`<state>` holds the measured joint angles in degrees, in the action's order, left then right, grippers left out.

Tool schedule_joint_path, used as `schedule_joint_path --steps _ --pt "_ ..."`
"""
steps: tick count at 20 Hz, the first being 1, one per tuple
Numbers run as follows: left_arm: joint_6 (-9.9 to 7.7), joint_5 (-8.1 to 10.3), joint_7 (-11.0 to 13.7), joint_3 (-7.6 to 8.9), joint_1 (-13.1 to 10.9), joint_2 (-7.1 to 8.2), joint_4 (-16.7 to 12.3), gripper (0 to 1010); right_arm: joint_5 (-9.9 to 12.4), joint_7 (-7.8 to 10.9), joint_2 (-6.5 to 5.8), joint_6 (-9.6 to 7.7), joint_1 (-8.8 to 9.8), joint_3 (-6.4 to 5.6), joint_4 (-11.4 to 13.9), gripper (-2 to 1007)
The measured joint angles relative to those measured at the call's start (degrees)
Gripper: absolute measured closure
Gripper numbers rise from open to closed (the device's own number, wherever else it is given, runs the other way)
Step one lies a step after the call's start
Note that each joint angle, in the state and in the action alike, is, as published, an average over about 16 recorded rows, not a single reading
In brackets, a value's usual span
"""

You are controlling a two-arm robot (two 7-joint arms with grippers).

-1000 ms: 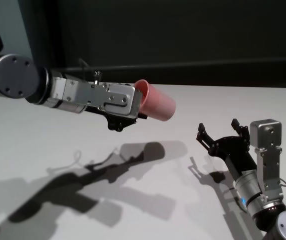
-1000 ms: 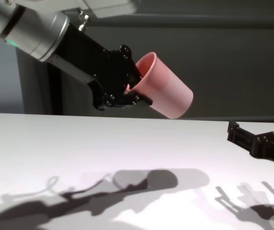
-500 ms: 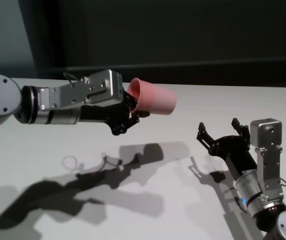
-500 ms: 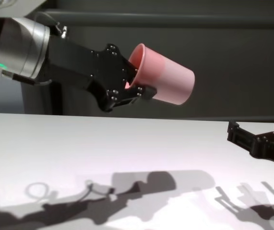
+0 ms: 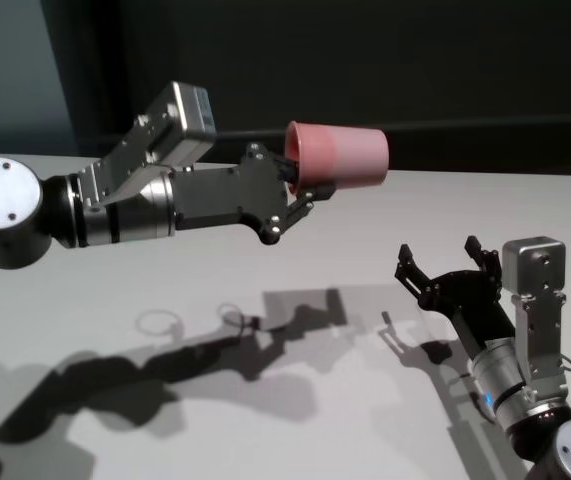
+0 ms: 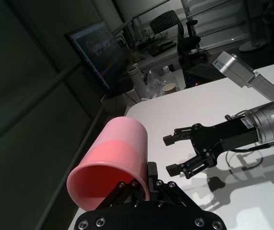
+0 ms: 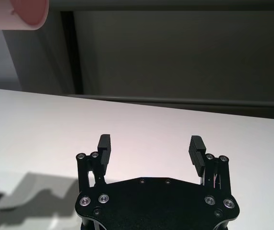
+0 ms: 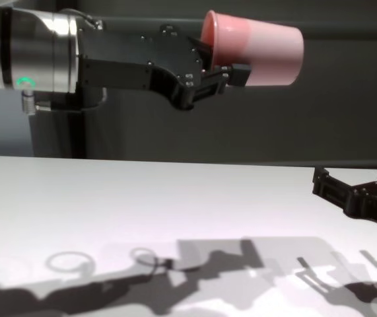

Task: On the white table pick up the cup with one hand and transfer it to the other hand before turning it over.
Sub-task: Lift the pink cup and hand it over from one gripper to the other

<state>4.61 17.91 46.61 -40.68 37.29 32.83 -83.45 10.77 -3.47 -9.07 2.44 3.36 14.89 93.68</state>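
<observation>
Lifting the cup (image 5: 337, 154) higher and level now, left jaws clamped on its rim; right gripper (image 5: 443, 268) waits open for handoff.

I find no legible text, label, brand or number in any view. The monitor (image 6: 94, 51) in the background of my left wrist view shows a lit screen, but its content is too small for me to read.
</observation>
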Motion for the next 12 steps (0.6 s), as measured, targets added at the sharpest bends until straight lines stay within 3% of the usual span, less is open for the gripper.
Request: schedule_joint_path --steps 5,12 --pt "1.84 3.43 2.07 0.73 0.64 -3.12 3.34 961 0.00 0.00 0.00 0.00 0.00 0.00 0.00 2" --pt "4.08 5.51 5.13 -0.07 2.69 -6.56 8.42 961 0.00 0.00 0.00 0.00 0.00 0.00 0.00 2"
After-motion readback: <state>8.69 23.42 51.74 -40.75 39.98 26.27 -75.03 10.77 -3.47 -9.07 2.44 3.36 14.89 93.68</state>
